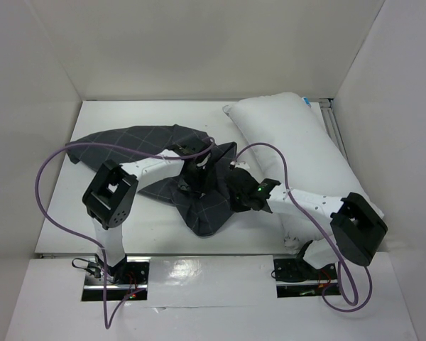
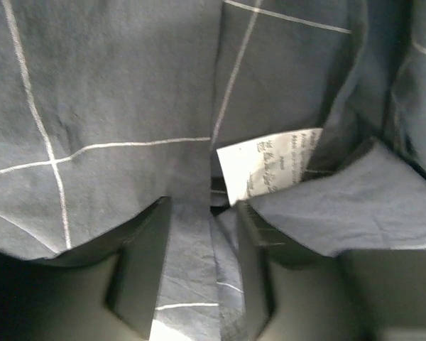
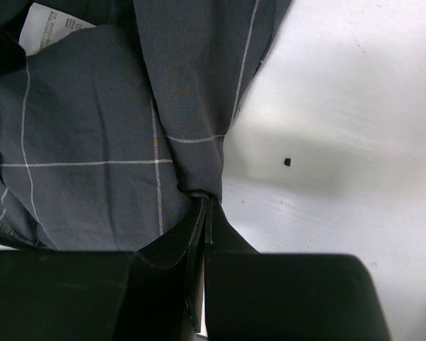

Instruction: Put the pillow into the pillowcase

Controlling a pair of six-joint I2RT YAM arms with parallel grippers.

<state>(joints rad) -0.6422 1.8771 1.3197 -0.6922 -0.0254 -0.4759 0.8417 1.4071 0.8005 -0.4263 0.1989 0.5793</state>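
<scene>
The left arm bends at a raised elbow over the near-left tabletop (image 1: 156,117), and its forearm reaches right across the pillowcase (image 1: 128,145). The left tool (image 2: 204,209) points down into the crumpled middle of the cloth. Its 2 fingers (image 2: 145,263) are spread, with a fold of the checked cloth running between them. I cannot tell whether they press on it.

The right arm folds back from its elbow near the right wall and its forearm runs left. The right tool (image 3: 204,202) is pressed together, pinching an edge of the pillowcase just above the bare tabletop.

The pillowcase lies limp from the left side to the centre, bunched under both tools. A white care label (image 2: 270,167) shows among its folds, just beyond the left tool's fingers.

The pillow (image 1: 298,142) lies outside the pillowcase, along the right wall from the far-right corner toward the right arm's elbow. Its near-left side is close to the cloth.

A purple cable (image 1: 46,192) loops out to the left of the left arm. Another (image 1: 280,153) arcs over the pillow's edge.

White walls close off the left, far and right sides. Bare tabletop shows along the far edge and at the near left.
</scene>
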